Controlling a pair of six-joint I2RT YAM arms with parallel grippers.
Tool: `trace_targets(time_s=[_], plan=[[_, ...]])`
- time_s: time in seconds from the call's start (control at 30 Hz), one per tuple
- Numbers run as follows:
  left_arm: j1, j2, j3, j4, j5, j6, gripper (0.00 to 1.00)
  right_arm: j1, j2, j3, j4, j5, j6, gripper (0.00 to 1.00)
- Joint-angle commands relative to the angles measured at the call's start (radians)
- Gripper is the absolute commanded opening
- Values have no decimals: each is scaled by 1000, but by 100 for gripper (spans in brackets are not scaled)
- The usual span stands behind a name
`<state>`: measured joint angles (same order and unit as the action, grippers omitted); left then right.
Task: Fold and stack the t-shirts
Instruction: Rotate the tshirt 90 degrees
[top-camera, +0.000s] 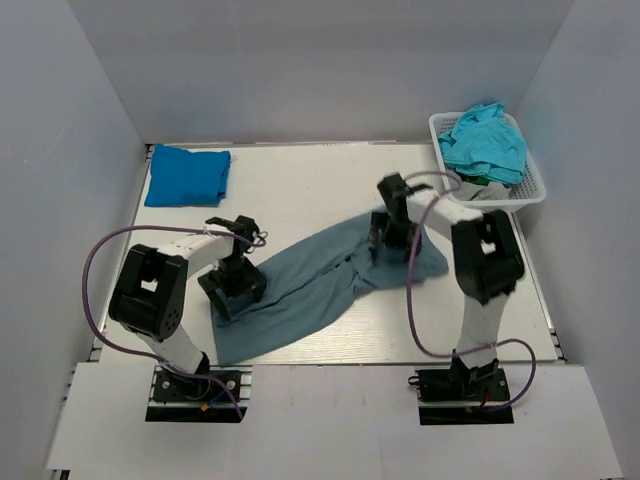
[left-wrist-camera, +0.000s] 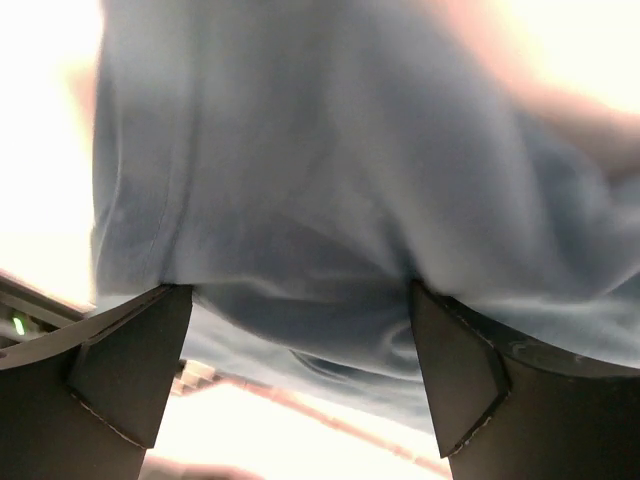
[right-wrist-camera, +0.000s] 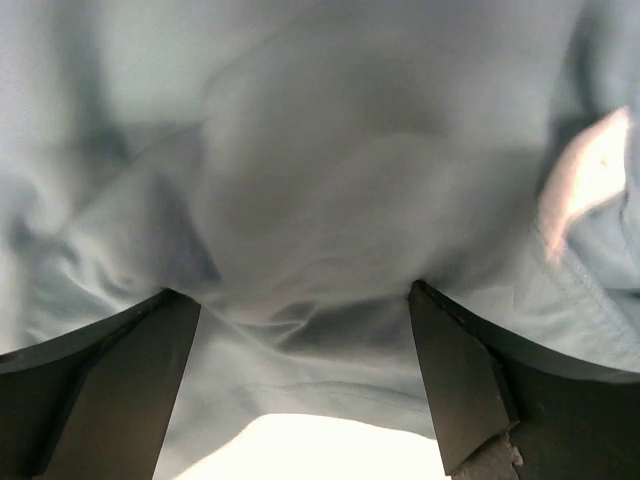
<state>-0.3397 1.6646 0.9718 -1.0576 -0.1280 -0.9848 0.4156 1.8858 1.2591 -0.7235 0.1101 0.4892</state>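
Overhead view of a white table (top-camera: 300, 190) walled in on three sides, with two robot arms at the near edge. A large grey-blue shirt (top-camera: 300, 290) lies loosely spread and rumpled in a diagonal band across the middle, from near the front left toward the right. It is not yet folded. The left claw (top-camera: 232, 288) is down on the shirt's left end and the right claw (top-camera: 385, 232) on its right end, probably so the two can take opposite ends and pull the cloth flat. Each wrist camera shows its claw open, the two fingers set wide apart with bunched cloth filling the gap and nothing pinched. A folded bright blue shirt (top-camera: 188, 175) rests in the far left corner, likely the start of the stack. Turquoise shirts (top-camera: 485, 142) are heaped in a white basket (top-camera: 500, 200) in the far right corner, waiting their turn. The shirt's lower left corner lies close to the near table edge, leaving little slack there. Its right end is near the basket but apart from it. The widest bare stretch is behind the shirt, between the folded shirt and the basket.
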Motion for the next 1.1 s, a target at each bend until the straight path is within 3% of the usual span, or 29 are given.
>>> trace_targets(time_s=[0.0,0.07,0.1,0.13,0.2,0.3,0.33,0.4,0.5,0.53,0.7,0.8,0.97,1.07], plan=[[-77,-28,-114,-88,193,-34,100,-31,256,327,250,-68,-112,90],[-137,-90,-148,-67,345,-25,100,-40,372,466,243,-170,-230,90],[-162,-115,-159,-88,373,-25,100,-41,431,658,233,-208,-269,90],[-207,-140,-150,-114,389,-2,100,-40,478,718,204,-333,-472,90],[-245,-205,-60,-204,380,50,100,-38,486,837,162,-375,-613,90],[-278,-273,59,-191,476,104,100,-34,393,821,186,-397,-672,90],[-294,-314,74,-121,560,141,100,-37,337,778,226,-394,-664,90],[-294,-341,129,-81,559,165,100,-32,259,705,280,-383,-614,90],[-294,-341,220,-122,391,193,100,0,164,616,280,-362,-508,90],[-294,-341,237,-136,273,202,100,11,138,584,276,-339,-415,90],[-277,-305,297,-186,20,136,100,132,18,395,108,-195,-50,90],[-277,-356,295,-110,-21,103,100,199,-51,254,142,-141,40,90],[-268,-500,231,-48,-45,90,100,321,30,280,61,-148,34,90],[-268,-523,212,-97,-73,63,100,330,59,240,108,-158,60,90]])
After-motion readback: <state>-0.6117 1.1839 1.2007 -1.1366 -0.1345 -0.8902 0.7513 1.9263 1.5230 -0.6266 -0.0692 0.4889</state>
